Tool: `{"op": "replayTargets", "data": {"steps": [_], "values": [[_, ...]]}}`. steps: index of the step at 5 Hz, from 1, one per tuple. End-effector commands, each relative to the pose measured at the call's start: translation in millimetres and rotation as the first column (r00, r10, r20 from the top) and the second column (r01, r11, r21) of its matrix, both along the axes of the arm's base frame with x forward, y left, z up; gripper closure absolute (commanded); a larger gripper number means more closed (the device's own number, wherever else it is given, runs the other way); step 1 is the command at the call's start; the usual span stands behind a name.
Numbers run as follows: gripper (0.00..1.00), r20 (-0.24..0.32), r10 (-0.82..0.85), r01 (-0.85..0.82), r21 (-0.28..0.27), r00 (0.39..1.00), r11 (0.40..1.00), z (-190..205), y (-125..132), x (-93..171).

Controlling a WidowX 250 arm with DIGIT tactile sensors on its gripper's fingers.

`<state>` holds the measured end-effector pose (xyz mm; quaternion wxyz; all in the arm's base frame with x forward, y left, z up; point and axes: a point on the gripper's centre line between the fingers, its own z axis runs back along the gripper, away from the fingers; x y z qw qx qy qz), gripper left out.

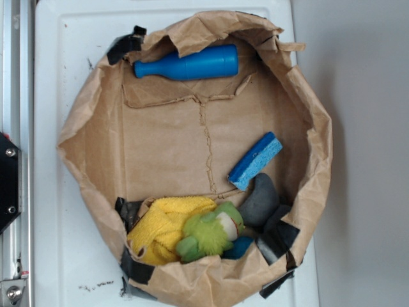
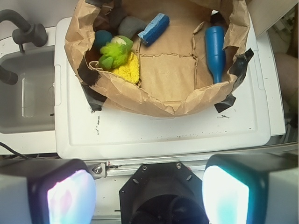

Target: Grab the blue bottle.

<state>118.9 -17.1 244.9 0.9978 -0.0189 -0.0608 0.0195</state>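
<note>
The blue bottle (image 1: pixel 190 64) lies on its side at the far rim inside a rolled-down brown paper bag (image 1: pixel 96 141), neck pointing left. In the wrist view the blue bottle (image 2: pixel 215 52) lies at the bag's right side, neck toward me. My gripper (image 2: pixel 148 196) is high above and well back from the bag, over the robot base, open, with nothing between its glowing pads (image 2: pixel 70 198). It does not show in the exterior view.
Inside the bag also lie a flat blue sponge (image 1: pixel 255 160), a grey stone-like piece (image 1: pixel 259 201), a yellow cloth (image 1: pixel 161 228) and a green fuzzy toy (image 1: pixel 208 232). The bag rests on a white board (image 2: pixel 163 135). A sink (image 2: pixel 25 100) is at the left.
</note>
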Motion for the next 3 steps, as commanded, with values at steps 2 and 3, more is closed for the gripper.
{"op": "replayTargets", "data": {"steps": [2,3], "values": [[0.0,0.071,-0.01,0.007,0.032,0.997,0.999,-3,4,49],[0.0,0.034,0.001,-0.002,0.023,0.999,1.0,-18,3,83]]}}
